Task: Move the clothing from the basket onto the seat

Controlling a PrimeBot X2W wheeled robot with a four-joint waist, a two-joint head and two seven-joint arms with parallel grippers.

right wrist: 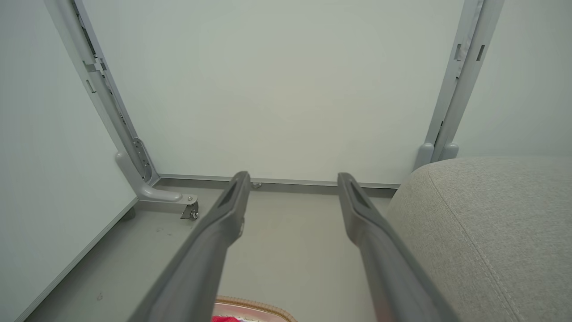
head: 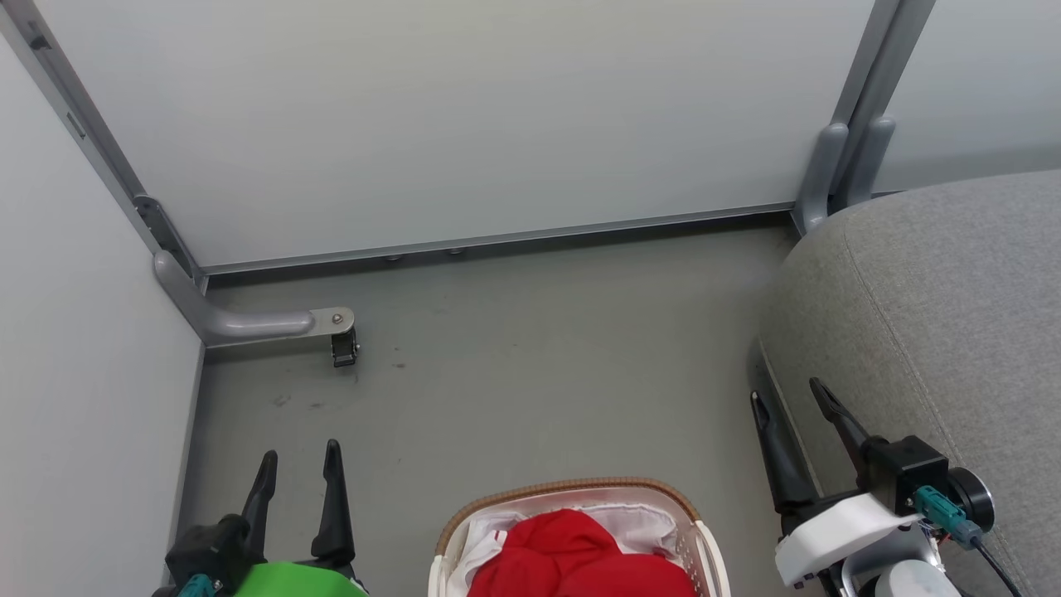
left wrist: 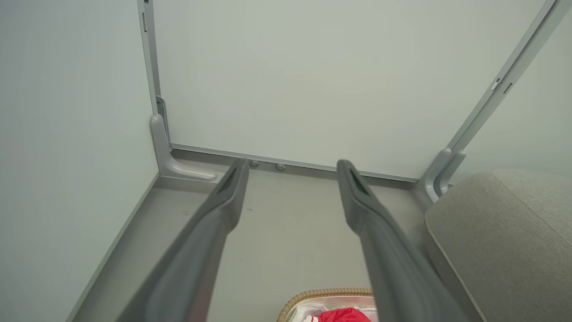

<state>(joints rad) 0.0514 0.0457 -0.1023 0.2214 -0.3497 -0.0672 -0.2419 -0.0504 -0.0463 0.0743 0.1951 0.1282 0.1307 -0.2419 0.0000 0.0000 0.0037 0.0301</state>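
Bright red fabric clothing with white trim lies heaped in an oval white perforated plastic basket with a brown woven rim.
The basket sits on the grey floor between the grippers. The left gripper, just left of it, has its two dark fingers parted and holds nothing; the right gripper, off to the basket's right, is likewise spread and empty, close beside the rounded edge of the large grey woven-fabric seat. Beyond stand pale partition panels in grey frames, one foot bearing a small caster.
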